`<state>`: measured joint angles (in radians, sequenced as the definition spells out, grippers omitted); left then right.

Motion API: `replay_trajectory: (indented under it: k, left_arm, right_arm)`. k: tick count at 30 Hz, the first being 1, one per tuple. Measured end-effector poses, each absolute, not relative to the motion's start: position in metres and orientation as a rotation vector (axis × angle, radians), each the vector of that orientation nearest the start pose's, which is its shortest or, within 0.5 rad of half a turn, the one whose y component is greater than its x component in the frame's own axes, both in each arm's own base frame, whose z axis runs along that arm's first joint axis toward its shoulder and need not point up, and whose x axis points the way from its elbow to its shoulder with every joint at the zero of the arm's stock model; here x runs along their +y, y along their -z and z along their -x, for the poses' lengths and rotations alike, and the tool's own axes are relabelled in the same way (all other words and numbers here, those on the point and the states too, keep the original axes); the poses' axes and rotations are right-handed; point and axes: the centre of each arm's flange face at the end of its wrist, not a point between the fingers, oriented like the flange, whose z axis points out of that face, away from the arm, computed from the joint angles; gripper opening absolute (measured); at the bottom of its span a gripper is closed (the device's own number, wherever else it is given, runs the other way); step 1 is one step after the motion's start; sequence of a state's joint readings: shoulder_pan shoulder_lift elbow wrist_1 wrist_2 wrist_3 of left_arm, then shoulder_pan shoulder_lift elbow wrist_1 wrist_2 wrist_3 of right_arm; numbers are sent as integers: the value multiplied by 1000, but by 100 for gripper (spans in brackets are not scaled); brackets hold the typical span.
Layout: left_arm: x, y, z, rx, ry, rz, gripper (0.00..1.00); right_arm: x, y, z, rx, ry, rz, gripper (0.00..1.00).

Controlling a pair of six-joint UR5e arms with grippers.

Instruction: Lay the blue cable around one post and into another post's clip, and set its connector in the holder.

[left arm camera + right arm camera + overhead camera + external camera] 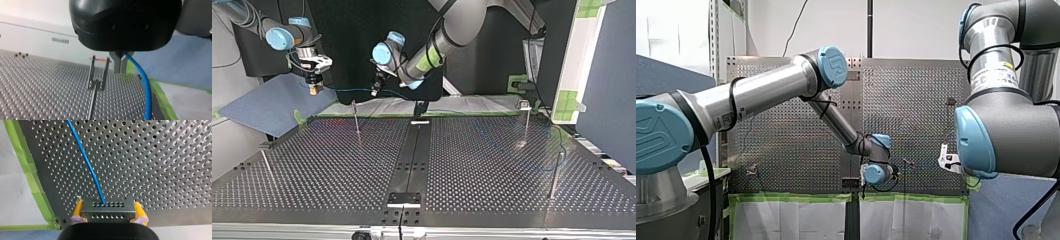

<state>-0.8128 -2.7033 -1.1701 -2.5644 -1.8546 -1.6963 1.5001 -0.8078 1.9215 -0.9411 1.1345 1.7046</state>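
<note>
My right gripper clamps the metal connector. The blue cable runs from it through the air to my left gripper, pinched shut on it near the clip post. I'd hold tension and lower gently.

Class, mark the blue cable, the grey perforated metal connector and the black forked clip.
Blue cable (86, 161): right wrist view, mid-run.
Grey perforated metal connector (108, 211): right wrist view, front face.
Black forked clip (91, 72): left wrist view, one prong.
</note>
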Motion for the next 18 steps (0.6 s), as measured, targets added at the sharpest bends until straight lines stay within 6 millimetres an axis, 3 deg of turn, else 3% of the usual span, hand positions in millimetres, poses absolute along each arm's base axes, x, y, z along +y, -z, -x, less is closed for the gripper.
replay_trajectory:
  k: [13,18]
  left_arm:
    - [-638,18,-449,1678,522,-375,0]
    - [-642,28,-451,1702,517,-381,0]
  right_arm:
    - [-555,-6,-128,-1339,-1529,-1469,0]
    - [-557,-7,-126,-1345,-1545,-1443,0]
